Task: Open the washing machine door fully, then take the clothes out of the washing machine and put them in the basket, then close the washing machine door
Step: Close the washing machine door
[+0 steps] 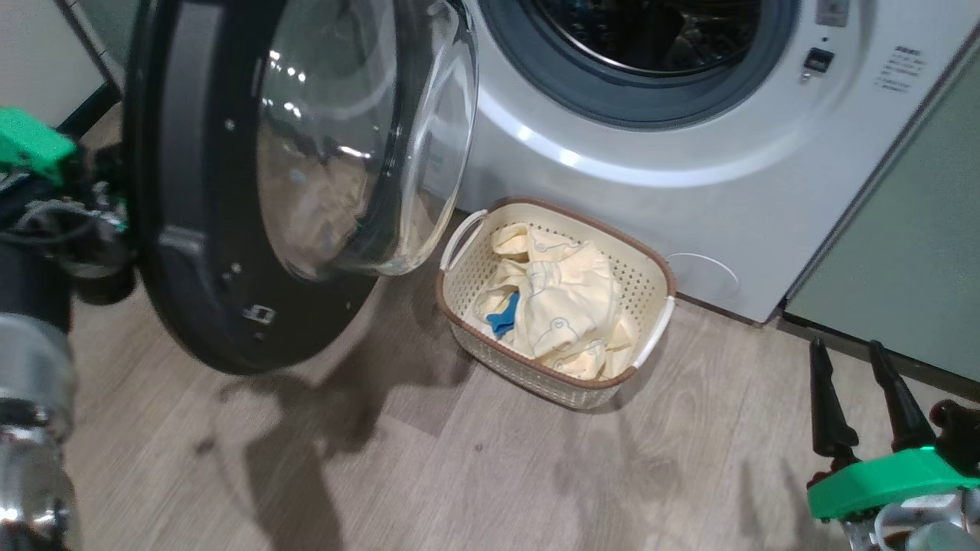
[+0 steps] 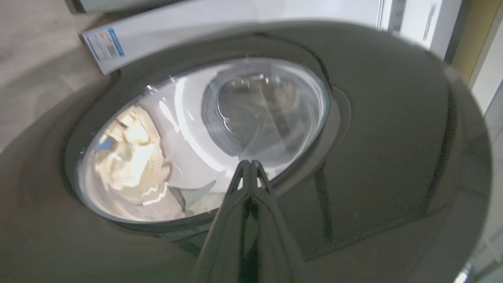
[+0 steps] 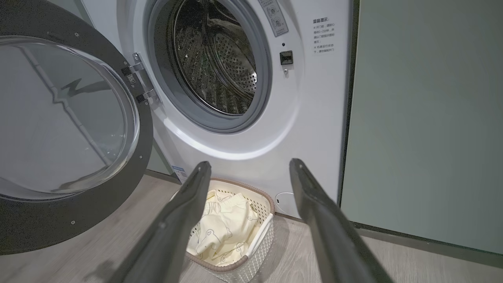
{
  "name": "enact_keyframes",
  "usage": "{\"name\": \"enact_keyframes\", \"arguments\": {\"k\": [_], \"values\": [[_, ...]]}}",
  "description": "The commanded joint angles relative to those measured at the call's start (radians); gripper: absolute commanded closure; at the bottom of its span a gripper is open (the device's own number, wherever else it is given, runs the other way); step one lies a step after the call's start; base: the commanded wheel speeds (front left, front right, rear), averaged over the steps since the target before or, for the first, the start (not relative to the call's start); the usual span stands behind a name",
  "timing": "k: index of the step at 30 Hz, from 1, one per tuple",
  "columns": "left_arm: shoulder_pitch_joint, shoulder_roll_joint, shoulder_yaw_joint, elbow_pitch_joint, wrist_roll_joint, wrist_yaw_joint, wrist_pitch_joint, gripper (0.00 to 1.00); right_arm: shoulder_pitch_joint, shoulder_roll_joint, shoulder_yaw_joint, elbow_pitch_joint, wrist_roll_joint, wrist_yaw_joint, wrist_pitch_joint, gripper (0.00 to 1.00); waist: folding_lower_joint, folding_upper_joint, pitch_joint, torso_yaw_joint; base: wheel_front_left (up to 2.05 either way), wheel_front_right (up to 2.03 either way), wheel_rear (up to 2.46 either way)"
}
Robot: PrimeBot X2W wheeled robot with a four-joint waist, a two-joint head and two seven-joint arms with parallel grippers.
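Left gripper [image 2: 250,163] fingers pressed together, empty, tips at the outer face of the open washing machine door [image 1: 191,252]. Right gripper [image 1: 844,348] spread wide, holding nothing, near the floor. Clothes [image 1: 566,306] lie in the basket [image 1: 468,287], in front of the washing machine [image 1: 689,191].

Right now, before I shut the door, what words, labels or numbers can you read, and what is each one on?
"温馨提示:" (probably): heading of the notice on the washing machine front; the lines beneath it are too small to read.
Grey sticker beside the drum opening: too small to read.
Blue-white sticker on the machine's white body: blurred, unreadable.
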Motion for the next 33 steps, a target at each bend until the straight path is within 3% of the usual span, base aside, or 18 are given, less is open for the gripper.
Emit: {"name": "enact_keyframes", "arguments": {"k": [1, 12, 22, 28, 33], "values": [[-0.006, 0.025, -0.001, -0.052, 0.003, -0.007, 0.026, 1.00, -0.017, -0.002, 0.011, -0.030, -0.005, 0.000, -0.010, 0.00, 0.0001, 0.0000, -0.007, -0.012, 0.00, 0.00, 0.00], [0.053, -0.067, -0.019, -0.189, -0.017, 0.017, 0.091, 1.00, -0.010, 0.013, -0.006, -0.029, -0.007, 0.000, -0.010, 0.00, 0.0001, 0.0000, -0.015, -0.083, 0.00, 0.00, 0.00], [0.152, -0.157, -0.021, -0.409, -0.038, 0.075, 0.109, 1.00, -0.012, 0.019, -0.019, -0.031, -0.008, 0.000, -0.010, 0.00, 0.0001, 0.0000, -0.015, -0.199, 0.00, 0.00, 0.00], [0.209, -0.196, -0.016, -0.531, -0.034, 0.106, 0.082, 1.00, -0.015, 0.021, -0.018, -0.032, -0.008, 0.000, -0.010, 0.00, 0.0001, 0.0000, -0.010, -0.272, 0.00, 0.00, 0.00], [0.237, -0.211, -0.006, -0.590, -0.017, 0.105, 0.025, 1.00, -0.022, 0.021, -0.016, -0.033, -0.008, 0.000, -0.010, 0.00, 0.0001, 0.0000, -0.007, -0.336, 0.00, 0.00, 0.00]]}}
